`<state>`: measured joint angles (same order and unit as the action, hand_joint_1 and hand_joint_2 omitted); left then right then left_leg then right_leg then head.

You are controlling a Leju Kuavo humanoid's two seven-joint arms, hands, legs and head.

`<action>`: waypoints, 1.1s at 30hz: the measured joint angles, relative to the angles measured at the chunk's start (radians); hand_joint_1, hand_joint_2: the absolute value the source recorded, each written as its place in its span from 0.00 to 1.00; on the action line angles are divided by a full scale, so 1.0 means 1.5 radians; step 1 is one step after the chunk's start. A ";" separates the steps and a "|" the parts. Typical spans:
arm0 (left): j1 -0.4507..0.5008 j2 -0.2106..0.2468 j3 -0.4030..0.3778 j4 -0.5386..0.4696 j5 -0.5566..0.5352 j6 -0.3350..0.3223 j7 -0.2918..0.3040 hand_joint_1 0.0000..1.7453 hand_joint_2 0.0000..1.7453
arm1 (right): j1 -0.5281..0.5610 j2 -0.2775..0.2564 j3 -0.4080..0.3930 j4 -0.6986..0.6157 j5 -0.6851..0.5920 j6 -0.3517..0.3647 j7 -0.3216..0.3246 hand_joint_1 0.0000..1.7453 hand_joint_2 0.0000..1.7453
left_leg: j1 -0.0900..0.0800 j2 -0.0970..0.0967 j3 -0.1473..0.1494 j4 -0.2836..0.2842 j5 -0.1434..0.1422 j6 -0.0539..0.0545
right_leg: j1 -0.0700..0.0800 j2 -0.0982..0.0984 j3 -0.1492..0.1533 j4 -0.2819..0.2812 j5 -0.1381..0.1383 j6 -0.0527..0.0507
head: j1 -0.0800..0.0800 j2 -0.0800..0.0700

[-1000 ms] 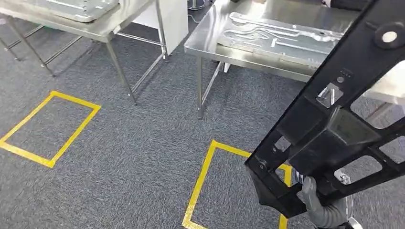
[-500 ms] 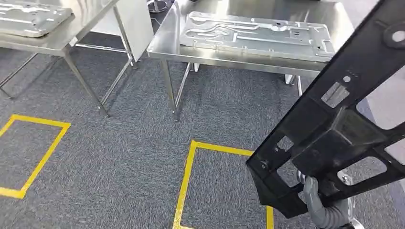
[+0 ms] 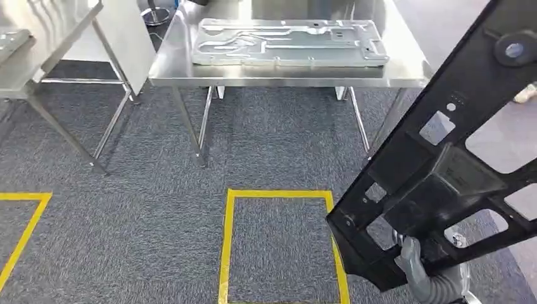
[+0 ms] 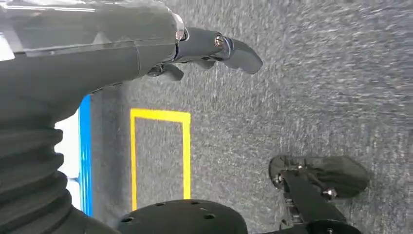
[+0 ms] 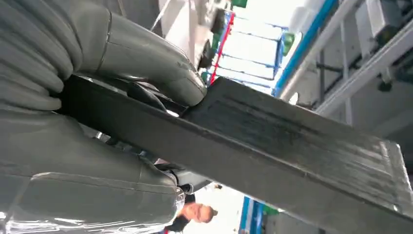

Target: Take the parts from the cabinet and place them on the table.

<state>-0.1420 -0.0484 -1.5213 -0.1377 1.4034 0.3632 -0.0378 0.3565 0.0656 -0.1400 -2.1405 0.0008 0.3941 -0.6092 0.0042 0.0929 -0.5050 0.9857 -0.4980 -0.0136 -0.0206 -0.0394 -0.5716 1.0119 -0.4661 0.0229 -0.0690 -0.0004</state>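
Black plastic frame part (image 3: 443,171) carried tilted above grey carpet (image 3: 126,209), gripped at its lower end by right robot hand (image 3: 418,266). Left robot hand (image 4: 214,48) hangs over carpet, fingers loosely apart, holding nothing. Ahead, steel surface (image 3: 405,69) bears an embossed metal panel (image 3: 285,41); yellow tape square (image 3: 278,240) before it.
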 joint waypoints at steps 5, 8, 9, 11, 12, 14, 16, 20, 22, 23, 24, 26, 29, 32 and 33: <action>-0.003 -0.001 0.000 0.000 0.000 -0.003 -0.004 0.00 1.00 | -0.002 0.000 0.000 -0.003 0.001 -0.001 0.001 1.00 1.00 | 0.006 -0.044 -0.025 0.073 -0.053 -0.015 | -0.003 0.027 0.001 -0.005 0.004 -0.019 | 0.000 0.000; -0.009 -0.001 0.000 0.000 0.000 -0.006 -0.006 0.00 1.00 | -0.002 0.000 0.000 -0.003 0.003 -0.003 0.002 1.00 1.00 | 0.005 -0.055 -0.097 0.223 -0.105 -0.015 | 0.002 0.042 -0.002 -0.004 0.005 -0.023 | 0.000 0.000; -0.007 -0.001 0.000 0.000 -0.001 -0.006 -0.005 0.00 1.00 | -0.002 0.000 0.000 -0.003 0.008 -0.007 0.002 1.00 1.00 | 0.005 -0.055 -0.095 0.216 -0.090 -0.013 | 0.003 0.047 -0.001 -0.004 0.005 -0.024 | 0.000 0.000; -0.002 -0.001 0.000 0.000 -0.001 -0.007 -0.003 0.00 1.00 | -0.002 0.000 0.000 -0.003 0.015 -0.013 0.002 1.00 1.00 | 0.005 -0.057 -0.056 0.123 -0.029 -0.006 | 0.004 0.060 0.003 -0.003 0.005 -0.023 | 0.000 0.000; -0.001 -0.001 0.000 0.000 0.001 -0.006 -0.002 0.00 1.00 | -0.002 0.000 0.000 -0.003 0.016 -0.013 0.001 1.00 1.00 | 0.004 -0.061 -0.029 0.059 0.004 -0.001 | 0.005 0.064 0.005 -0.003 0.004 -0.023 | 0.000 0.000; -0.003 0.000 0.000 0.000 0.000 0.000 0.001 0.00 1.00 | -0.004 0.000 0.000 -0.003 0.016 -0.013 0.001 1.00 1.00 | 0.001 -0.070 -0.014 0.007 0.004 0.005 | 0.008 0.067 0.001 0.000 0.004 -0.015 | 0.000 0.000; -0.004 0.000 0.000 0.000 0.000 0.005 0.003 0.00 1.00 | -0.007 0.000 0.000 -0.003 0.015 -0.013 0.001 1.00 1.00 | -0.002 -0.069 -0.017 0.012 0.004 0.010 | 0.005 0.067 -0.001 -0.003 0.006 -0.006 | 0.000 0.000; -0.004 -0.002 0.000 0.000 0.000 0.010 0.004 0.00 1.00 | -0.015 -0.001 0.000 -0.003 0.010 -0.014 0.002 1.00 1.00 | 0.004 -0.061 -0.012 -0.006 0.019 0.026 | 0.006 0.040 -0.022 0.044 -0.028 0.007 | 0.000 0.000; -0.002 -0.002 0.000 0.000 0.000 0.012 0.004 0.00 1.00 | -0.018 -0.001 0.000 -0.002 0.010 -0.014 0.002 1.00 1.00 | 0.002 -0.057 -0.015 -0.005 0.020 0.028 | 0.004 0.034 -0.069 0.145 -0.079 0.009 | 0.000 0.000; 0.000 -0.002 0.000 0.000 0.000 0.013 0.004 0.00 1.00 | -0.018 -0.001 0.000 0.000 0.010 -0.014 0.002 1.00 1.00 | 0.001 -0.054 -0.016 -0.004 0.020 0.028 | 0.003 0.034 -0.088 0.187 -0.090 0.010 | 0.000 0.000; 0.001 -0.002 0.000 0.000 0.000 0.013 0.003 0.00 1.00 | -0.018 -0.001 0.000 0.002 0.009 -0.014 0.002 1.00 1.00 | 0.001 -0.052 -0.016 -0.004 0.019 0.028 | 0.003 0.034 -0.092 0.193 -0.083 0.011 | 0.000 0.000; 0.001 -0.002 0.000 0.000 0.000 0.014 0.003 0.00 1.00 | -0.018 -0.001 0.000 0.003 0.009 -0.014 0.002 1.00 1.00 | 0.001 -0.050 -0.014 -0.002 0.018 0.025 | 0.002 0.031 -0.052 0.117 -0.033 0.011 | 0.000 0.000; 0.000 -0.002 0.000 0.000 0.000 0.015 0.001 0.00 1.00 | -0.020 -0.001 0.001 0.004 0.010 -0.014 0.001 1.00 1.00 | -0.005 -0.050 -0.017 0.009 0.009 0.015 | 0.005 0.020 0.006 -0.001 -0.005 0.002 | 0.000 0.000; 0.000 -0.002 0.000 0.000 0.000 0.017 0.001 0.00 1.00 | -0.020 -0.001 0.001 0.004 0.011 -0.015 0.001 1.00 1.00 | -0.004 -0.048 -0.015 0.007 0.008 0.006 | 0.006 0.026 0.003 0.002 -0.005 -0.011 | 0.000 0.000; 0.000 -0.002 0.000 0.000 0.000 0.017 0.001 0.00 1.00 | -0.021 -0.001 0.001 0.004 0.011 -0.016 0.001 1.00 1.00 | -0.004 -0.048 -0.016 0.009 0.005 0.001 | 0.004 0.027 0.005 -0.002 -0.002 -0.016 | 0.000 0.000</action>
<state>-0.1421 -0.0515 -1.5209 -0.1377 1.4034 0.3880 -0.0362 0.3253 0.0637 -0.1389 -2.1340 0.0168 0.3708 -0.6085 -0.0012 0.0216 -0.5289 0.9985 -0.4901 -0.0115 -0.0147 0.0006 -0.5642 1.0089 -0.4696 -0.0010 -0.0690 -0.0004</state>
